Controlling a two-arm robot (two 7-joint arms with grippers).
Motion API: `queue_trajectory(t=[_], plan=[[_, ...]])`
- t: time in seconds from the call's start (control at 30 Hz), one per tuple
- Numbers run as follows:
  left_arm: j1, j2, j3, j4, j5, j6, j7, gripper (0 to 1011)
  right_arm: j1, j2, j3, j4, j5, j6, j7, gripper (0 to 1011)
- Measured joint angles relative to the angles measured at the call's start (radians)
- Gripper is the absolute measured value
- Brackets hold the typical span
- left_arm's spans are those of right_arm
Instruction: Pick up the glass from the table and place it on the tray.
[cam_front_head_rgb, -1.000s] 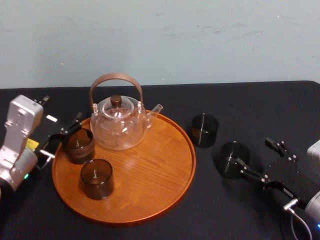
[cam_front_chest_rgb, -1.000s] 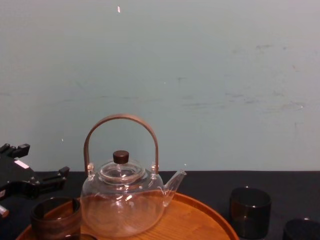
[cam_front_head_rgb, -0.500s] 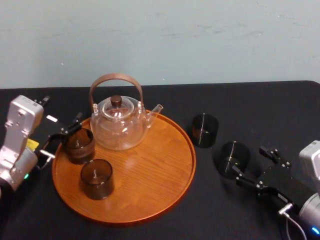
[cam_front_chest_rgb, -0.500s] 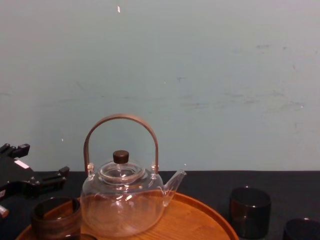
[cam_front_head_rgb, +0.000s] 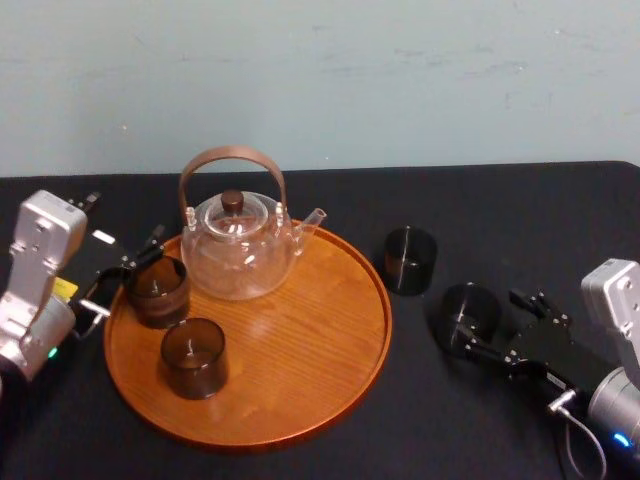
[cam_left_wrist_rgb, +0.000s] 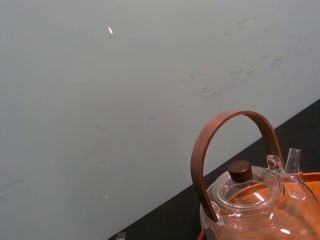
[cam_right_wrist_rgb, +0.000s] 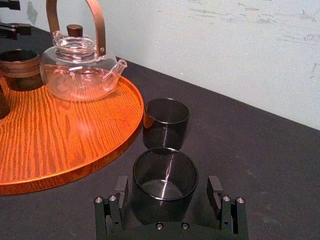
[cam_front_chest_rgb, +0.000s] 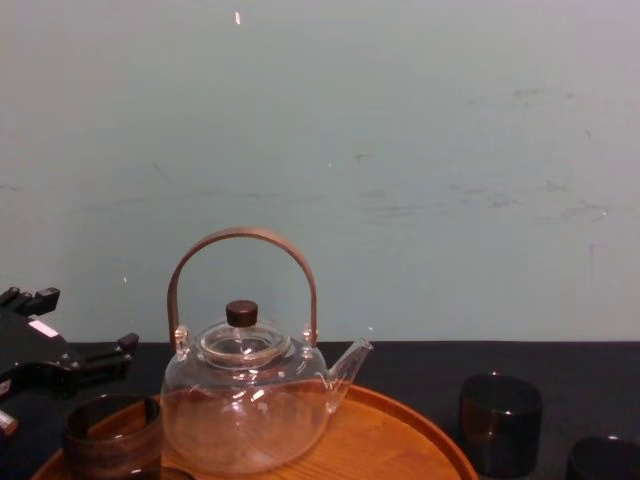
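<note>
A large round orange-brown wooden tray (cam_front_head_rgb: 300, 380) with visible grain and a low raised rim lies on the matte black table (cam_front_head_rgb: 520, 210). On it stands a clear glass teapot (cam_front_head_rgb: 240, 252), round in the belly, with a bent brown wooden handle and a dark knob on the lid. The tray also holds two smoky brown cylindrical glasses: one with a darker band (cam_front_head_rgb: 157, 291) near the left rim, and one plain (cam_front_head_rgb: 193, 357) nearer to the robot.

Two dark smoky cylindrical glasses stand on the table to the right of the tray, both off it. The farther dark glass (cam_front_head_rgb: 410, 260) is near the tray's rim. The nearer dark glass (cam_front_head_rgb: 468, 318) stands upright between the jaws of the right gripper (cam_right_wrist_rgb: 167, 186); the jaws are spread apart, one black finger on each side of it, with gaps showing.

The left gripper (cam_front_head_rgb: 125, 275) is at the tray's left rim, just beside the banded glass, with its jaws apart.
</note>
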Motion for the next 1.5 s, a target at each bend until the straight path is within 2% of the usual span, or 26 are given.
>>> queue_trajectory(t=[0.47, 1.23, 1.5], plan=[[0.0, 0.0, 0.0, 0.0, 0.0, 0.0, 0.0, 1001, 0.045, -0.046, 0.005, 0.054, -0.031, 0.024, 0.041, 1002], [0.0, 0.0, 0.0, 0.0, 0.0, 0.0, 0.0, 1001, 0.125, -0.126, 0.011, 0.171, -0.073, 0.019, 0.122, 1002], [0.0, 0.0, 0.0, 0.0, 0.0, 0.0, 0.0, 1001, 0.128, -0.131, 0.014, 0.175, -0.073, 0.018, 0.128, 1003]])
